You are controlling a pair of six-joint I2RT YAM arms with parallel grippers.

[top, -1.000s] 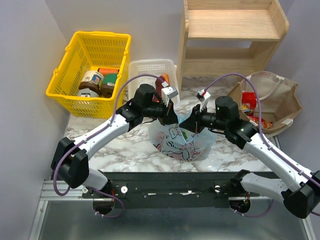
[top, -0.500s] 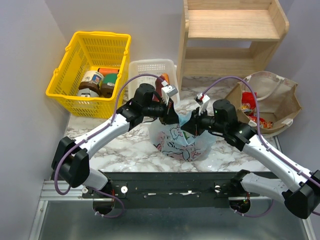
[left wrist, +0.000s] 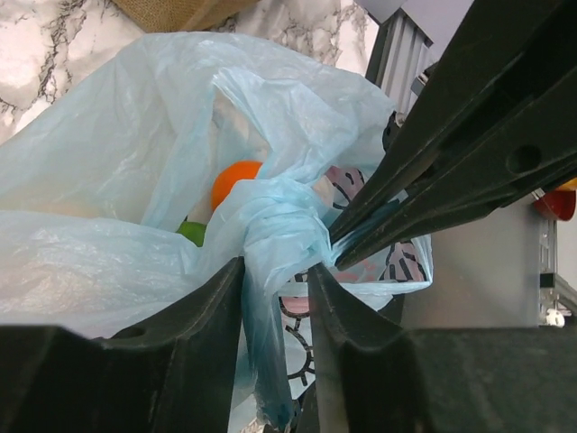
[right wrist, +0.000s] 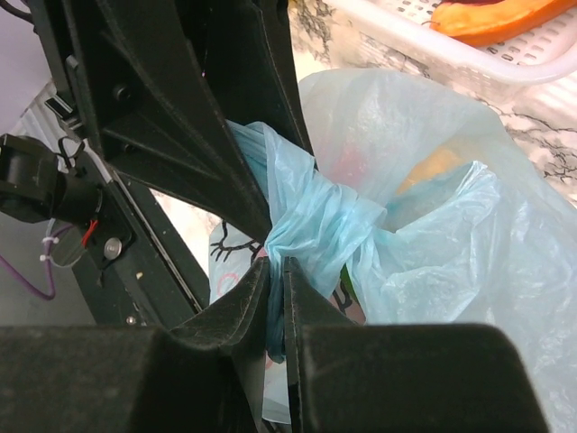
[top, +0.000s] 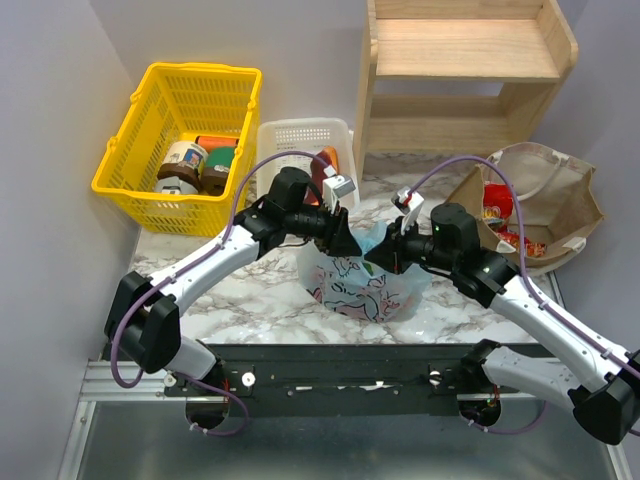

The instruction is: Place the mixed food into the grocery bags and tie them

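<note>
left gripper: open around blue bag tail
right gripper: clamped on other tail
knot: 12 o'clock of both claws, equally near

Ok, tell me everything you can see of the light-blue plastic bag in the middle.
The light-blue bag is thin, translucent plastic with pink and dark cartoon prints, sitting bulged on the marble table between the arms. Its top is twisted into a tight bunch; the left gripper is open around plastic beside it and the right gripper pinches plastic beside it. An orange round fruit and a green item show through.
</note>
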